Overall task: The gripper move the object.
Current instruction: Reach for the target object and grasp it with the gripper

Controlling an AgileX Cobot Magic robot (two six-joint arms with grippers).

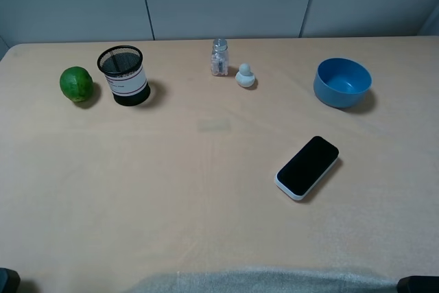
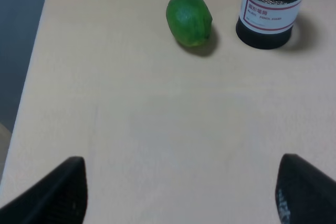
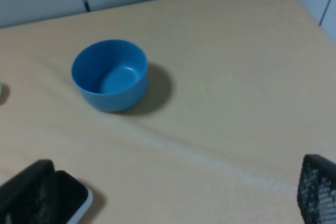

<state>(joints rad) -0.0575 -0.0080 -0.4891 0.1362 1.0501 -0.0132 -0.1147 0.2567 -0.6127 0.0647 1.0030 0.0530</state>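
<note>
The blue bowl (image 1: 342, 81) stands upright and empty at the far right of the table; it also shows in the right wrist view (image 3: 109, 74). My right gripper (image 3: 173, 195) is open and empty, well short of the bowl, with its dark fingers (image 3: 317, 190) wide apart at the frame's edge. My left gripper (image 2: 181, 192) is open and empty over bare table on the left side, far from the bowl. In the exterior high view only dark bits of the arms show at the bottom corners.
A black-screened phone (image 1: 308, 166) lies between the right gripper and the bowl, partly behind a finger in the right wrist view (image 3: 76, 199). A black mesh cup (image 1: 124, 75) and a green lime (image 1: 76, 84) stand far left. A small glass shaker (image 1: 219, 57) and a white figure (image 1: 245, 75) stand at the back middle.
</note>
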